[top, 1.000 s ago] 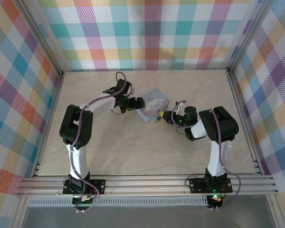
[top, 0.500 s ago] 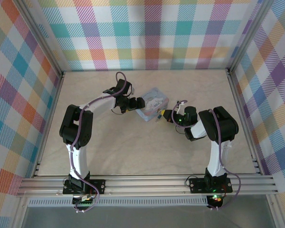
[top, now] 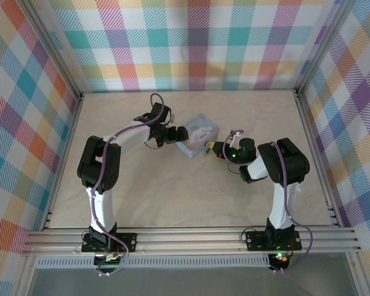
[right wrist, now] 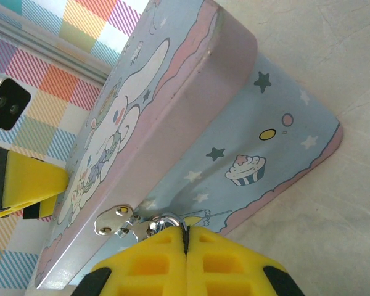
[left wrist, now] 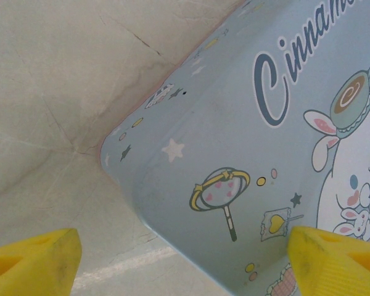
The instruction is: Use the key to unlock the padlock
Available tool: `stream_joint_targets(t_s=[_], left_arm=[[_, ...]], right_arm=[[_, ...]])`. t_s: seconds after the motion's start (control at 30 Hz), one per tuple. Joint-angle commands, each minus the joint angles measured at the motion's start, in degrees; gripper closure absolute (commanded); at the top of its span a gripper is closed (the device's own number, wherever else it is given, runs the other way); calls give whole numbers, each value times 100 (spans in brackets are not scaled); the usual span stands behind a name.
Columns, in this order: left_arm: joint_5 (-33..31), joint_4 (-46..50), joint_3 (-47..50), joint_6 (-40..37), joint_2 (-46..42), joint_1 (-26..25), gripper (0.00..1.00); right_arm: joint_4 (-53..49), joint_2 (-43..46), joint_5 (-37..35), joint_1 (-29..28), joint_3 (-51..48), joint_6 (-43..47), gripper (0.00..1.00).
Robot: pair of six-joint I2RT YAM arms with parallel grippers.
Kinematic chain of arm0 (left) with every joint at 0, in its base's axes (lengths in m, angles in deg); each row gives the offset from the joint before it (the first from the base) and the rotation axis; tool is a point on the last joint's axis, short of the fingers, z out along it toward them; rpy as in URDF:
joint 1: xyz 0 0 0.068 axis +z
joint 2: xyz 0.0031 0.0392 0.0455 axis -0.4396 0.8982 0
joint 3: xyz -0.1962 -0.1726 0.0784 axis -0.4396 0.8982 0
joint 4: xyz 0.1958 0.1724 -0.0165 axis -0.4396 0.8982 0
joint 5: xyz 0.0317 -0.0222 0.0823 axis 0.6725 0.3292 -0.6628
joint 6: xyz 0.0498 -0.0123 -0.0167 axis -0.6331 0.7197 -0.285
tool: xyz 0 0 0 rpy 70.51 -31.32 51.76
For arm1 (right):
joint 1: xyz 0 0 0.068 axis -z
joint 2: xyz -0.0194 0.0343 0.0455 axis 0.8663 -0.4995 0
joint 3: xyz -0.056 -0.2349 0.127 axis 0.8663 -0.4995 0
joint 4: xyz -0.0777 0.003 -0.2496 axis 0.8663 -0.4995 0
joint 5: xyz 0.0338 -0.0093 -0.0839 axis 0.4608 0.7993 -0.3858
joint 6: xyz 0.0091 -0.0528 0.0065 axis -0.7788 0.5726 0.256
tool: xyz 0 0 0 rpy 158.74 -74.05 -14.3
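Top view, centre of the table (top: 172, 197). Left gripper (top: 179, 134) at the left edge of the box, jaws wide apart; in the left wrist view one yellow fingertip (left wrist: 31, 264) sits lower left over bare table and the other lower right over the printed face, with the box corner between them. No firm grip visible. Box lies flat, just above frame centre. The key (right wrist: 166, 221) shows as a small silver bit at the box's near edge, beside a silver clasp (right wrist: 114, 219); its head is hidden. Right gripper (top: 213, 148) at the box's right, pads pressed together on the key.
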State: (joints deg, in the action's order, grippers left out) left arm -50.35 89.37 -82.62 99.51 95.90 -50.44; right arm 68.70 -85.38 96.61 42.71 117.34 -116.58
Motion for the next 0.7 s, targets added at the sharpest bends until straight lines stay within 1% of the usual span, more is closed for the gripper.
stream_joint_targets(t_s=[0.0,0.47,0.67], left_arm=[[-100,260,100,-11,107,-104,13],[13,97,150,98,-76,-99,11],[-173,138,180,56,-341,-95,10]], right_arm=[[149,212,-127,40,72,-20,97],[-43,597,-203,193,-202,223,97],[-528,956,-179,212,-288,566,95]])
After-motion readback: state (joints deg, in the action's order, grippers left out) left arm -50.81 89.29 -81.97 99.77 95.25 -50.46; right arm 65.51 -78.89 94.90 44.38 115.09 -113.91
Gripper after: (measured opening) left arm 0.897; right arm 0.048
